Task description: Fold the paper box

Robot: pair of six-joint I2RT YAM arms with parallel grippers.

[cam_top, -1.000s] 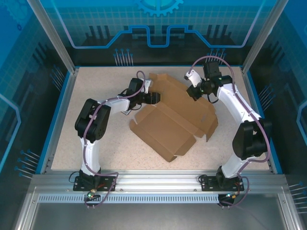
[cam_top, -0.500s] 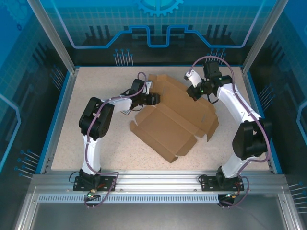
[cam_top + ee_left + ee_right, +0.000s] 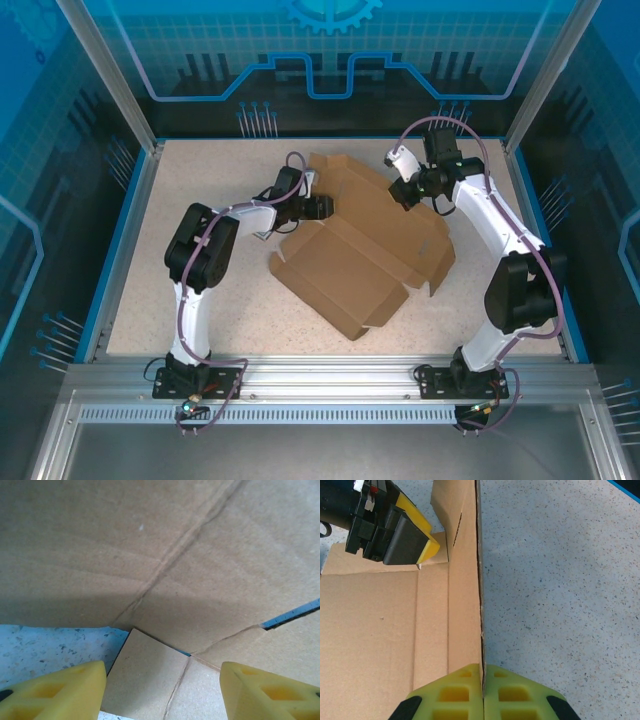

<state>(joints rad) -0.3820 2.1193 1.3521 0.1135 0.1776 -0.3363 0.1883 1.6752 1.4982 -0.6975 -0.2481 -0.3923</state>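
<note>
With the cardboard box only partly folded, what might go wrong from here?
The right pincer is shut on only the thin edge of a side panel of the plain brown cardboard box; a pull may slip off or crease it. The left pincer is open around a flap, gripping nothing; a push may slide the loose box rather than fold it.

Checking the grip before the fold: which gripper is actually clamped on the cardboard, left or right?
The right gripper: it is shut on a raised edge of the paper box. The left gripper stands open, holding nothing.
</note>
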